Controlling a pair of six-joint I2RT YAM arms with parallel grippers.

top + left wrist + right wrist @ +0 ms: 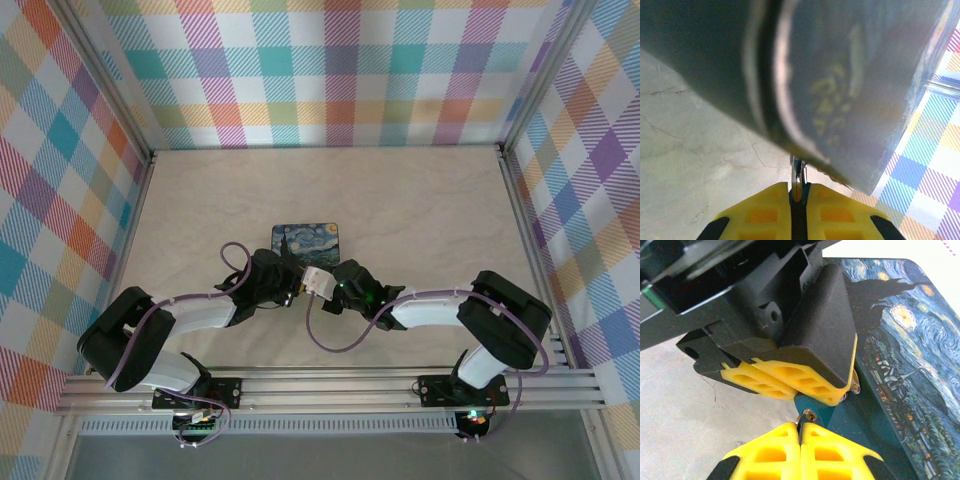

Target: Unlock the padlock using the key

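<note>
Yellow-padded left gripper (799,190) is clamped on the padlock (814,405), just at 6 o'clock of the painted tin (308,238). Jaws of the right gripper (800,430) pinch the key (808,415) at the padlock's 6 o'clock, right wrist view.

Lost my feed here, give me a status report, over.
Left gripper shut on the padlock. Right gripper shut on the key, against the padlock's body. Painted tin close beside.
</note>
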